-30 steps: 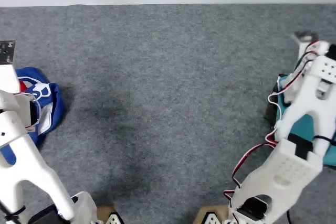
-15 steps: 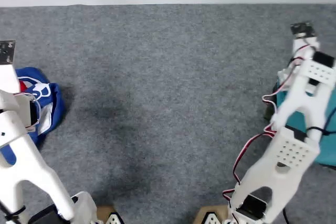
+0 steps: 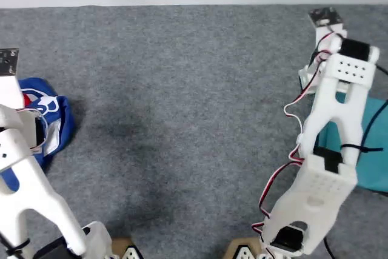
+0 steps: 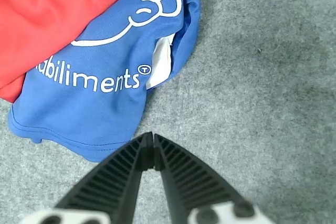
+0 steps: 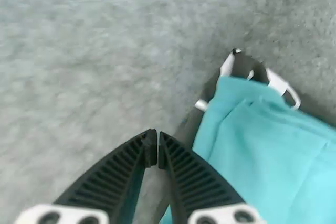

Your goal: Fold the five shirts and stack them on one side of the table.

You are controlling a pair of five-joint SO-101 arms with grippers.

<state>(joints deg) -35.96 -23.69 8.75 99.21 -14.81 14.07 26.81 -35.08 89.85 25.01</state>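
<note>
The blue shirt [image 4: 110,77] lies crumpled at the left edge of the table [image 3: 182,77], partly overlapping a red shirt [image 4: 47,19]. Its hem runs crosswise just ahead of the left gripper [image 4: 153,153], whose fingers are pressed together with nothing between them. The teal shirt [image 5: 262,150] lies at the opposite edge, well apart from the blue one, over a bit of dark cloth [image 5: 247,69] that peeks out at its corner. The right gripper [image 5: 157,150] hangs over bare table just beside that corner, tips closed and empty. Each arm is nearer its own pile. A grab on the blue hem would likely fall to the left arm: open first, then go forward and down.
</note>
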